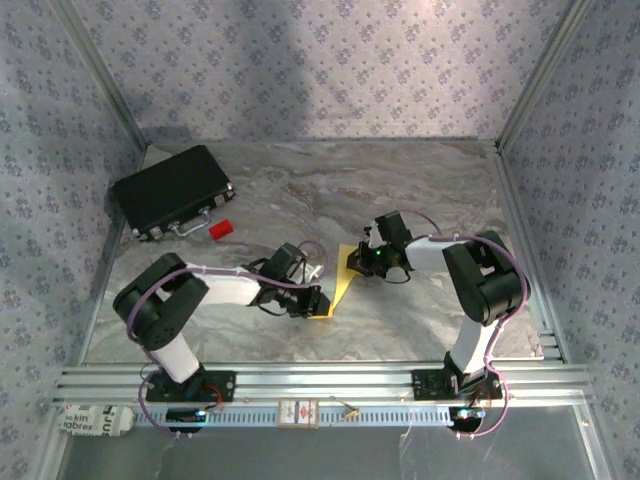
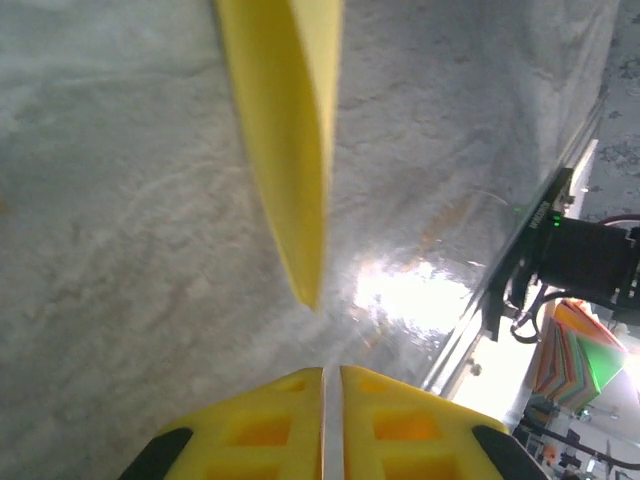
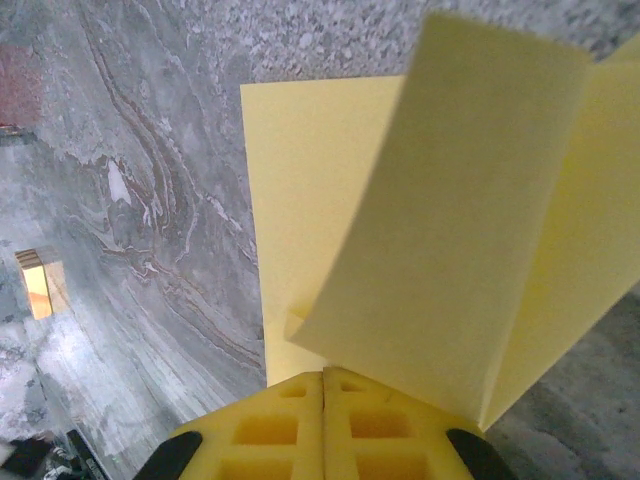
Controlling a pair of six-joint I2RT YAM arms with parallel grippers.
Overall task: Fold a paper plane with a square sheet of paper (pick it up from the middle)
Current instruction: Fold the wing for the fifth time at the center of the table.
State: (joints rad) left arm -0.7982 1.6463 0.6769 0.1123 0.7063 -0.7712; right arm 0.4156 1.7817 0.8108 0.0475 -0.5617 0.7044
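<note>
Right wrist view: my right gripper (image 3: 325,375), clamped on the square sheet of paper (image 3: 320,200) well apart from the black case (image 1: 172,190), holds a flap raised for folding; my left gripper (image 2: 330,372), closed, holds nothing.

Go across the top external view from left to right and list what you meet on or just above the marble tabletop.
black case → red block → left tool → yellow sheet of paper → right tool
</note>
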